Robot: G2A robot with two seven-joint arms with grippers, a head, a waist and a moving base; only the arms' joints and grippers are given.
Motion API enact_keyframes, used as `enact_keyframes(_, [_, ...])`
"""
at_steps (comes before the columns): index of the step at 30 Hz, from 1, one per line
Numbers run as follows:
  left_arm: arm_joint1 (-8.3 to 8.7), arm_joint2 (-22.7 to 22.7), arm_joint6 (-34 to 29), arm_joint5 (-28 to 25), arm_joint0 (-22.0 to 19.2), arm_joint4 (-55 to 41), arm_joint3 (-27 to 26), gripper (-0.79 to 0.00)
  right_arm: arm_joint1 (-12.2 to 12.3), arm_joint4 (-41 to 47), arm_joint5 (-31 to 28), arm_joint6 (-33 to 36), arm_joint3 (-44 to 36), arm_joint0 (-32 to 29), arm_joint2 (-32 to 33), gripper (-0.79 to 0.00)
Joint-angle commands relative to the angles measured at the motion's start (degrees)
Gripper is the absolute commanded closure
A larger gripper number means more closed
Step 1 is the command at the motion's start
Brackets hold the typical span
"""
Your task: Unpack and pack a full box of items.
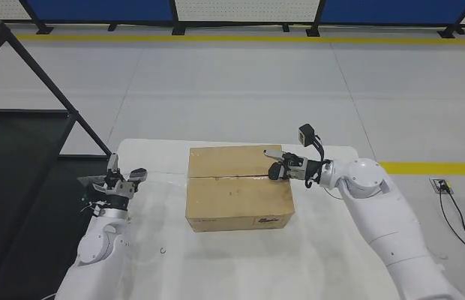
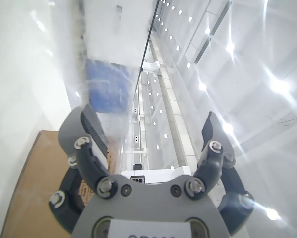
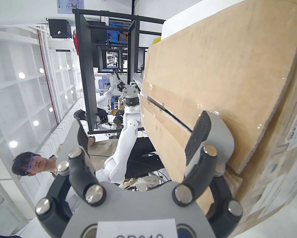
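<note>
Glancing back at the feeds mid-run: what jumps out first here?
The closed cardboard box sits in the middle of the table. The right gripper, open, is at its right end by the flap seam, one finger over the top. The left gripper, open, stands apart near the table's left edge.

No print can be read in full. Dark print (image 1: 268, 220) is seen on the front side of the cardboard box (image 1: 240, 180), too small to be made out. Blurred labels (image 3: 295, 130) are borne on its end face. White labels on the bases of the left gripper (image 2: 148, 112) and the right gripper (image 3: 142, 120) are cut off at the edge.
</note>
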Motion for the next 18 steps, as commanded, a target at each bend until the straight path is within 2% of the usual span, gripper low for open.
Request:
enact_keyframes(1, [0.02, -0.6, -0.4, -0.1, 0.3, -0.3, -1.0, -0.785, 0.0, 0.0, 0.0, 0.0, 0.0, 0.0, 0.0, -0.785])
enact_keyframes(12, [-0.01, -2.8, -3.0, 1.1, 0.0, -0.4, -4.8, -0.785, 0.0, 0.0, 0.0, 0.0, 0.0, 0.0, 0.0, -0.785])
enact_keyframes(18, [-0.03, -4.0, -5.8, 1.9, -1.9, -1.8, -4.1, -0.785, 0.0, 0.0, 0.0, 0.0, 0.0, 0.0, 0.0, -0.785])
